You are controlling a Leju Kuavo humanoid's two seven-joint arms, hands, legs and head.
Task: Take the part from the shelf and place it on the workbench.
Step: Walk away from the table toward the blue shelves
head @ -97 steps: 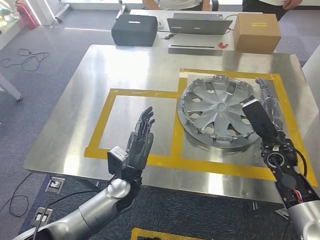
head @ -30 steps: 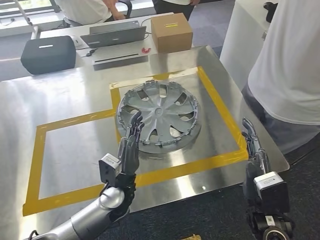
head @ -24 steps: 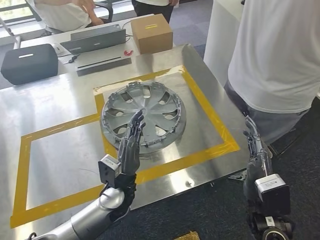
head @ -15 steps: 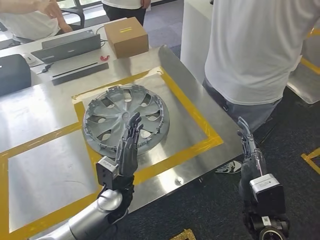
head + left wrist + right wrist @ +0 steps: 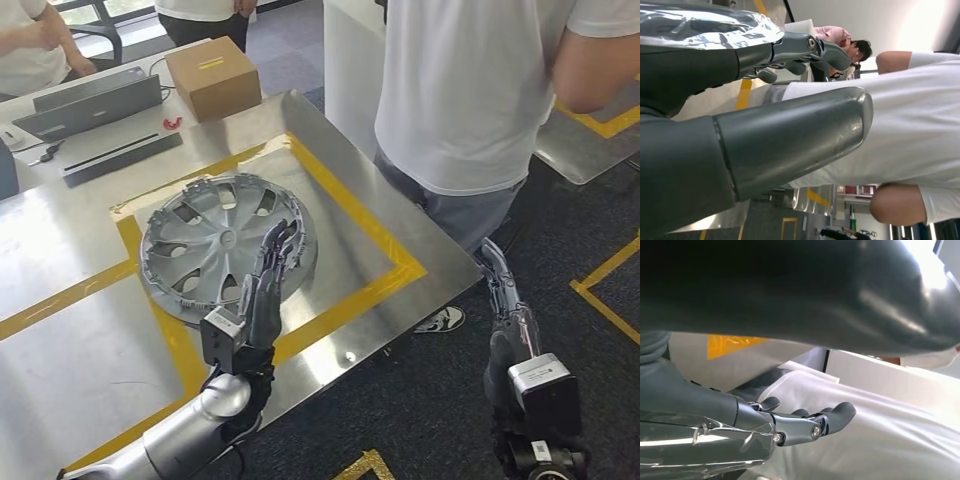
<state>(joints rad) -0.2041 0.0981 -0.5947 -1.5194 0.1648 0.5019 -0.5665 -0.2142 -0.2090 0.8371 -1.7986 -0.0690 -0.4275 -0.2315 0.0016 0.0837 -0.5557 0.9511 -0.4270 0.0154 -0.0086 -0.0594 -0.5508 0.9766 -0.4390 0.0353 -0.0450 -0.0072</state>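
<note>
A silver wheel cover [image 5: 219, 238] lies flat on the steel workbench [image 5: 68, 240], inside the right box of the yellow tape [image 5: 362, 235]. My left hand [image 5: 266, 290] is raised above the bench's near edge, fingers straight and apart, holding nothing, just in front of the cover. My right hand [image 5: 507, 318] hangs off the bench's right side over dark carpet, fingers extended upward, empty. The left wrist view shows my left hand [image 5: 753, 125] with its fingers [image 5: 802, 50] spread. The right wrist view shows my right hand [image 5: 753, 420] with fingers [image 5: 817, 425] stretched out, nothing in them.
A person in a white shirt [image 5: 468, 90] stands close beside the bench's right edge, near my right hand. A cardboard box [image 5: 213, 75] and a laptop [image 5: 94, 100] sit on the desk behind the bench. Yellow floor tape [image 5: 604, 280] runs at the right.
The whole view has swung to the right, so the bench and wheel cover slide left in the picture and the person comes in. Both hands stay empty with straight fingers.
</note>
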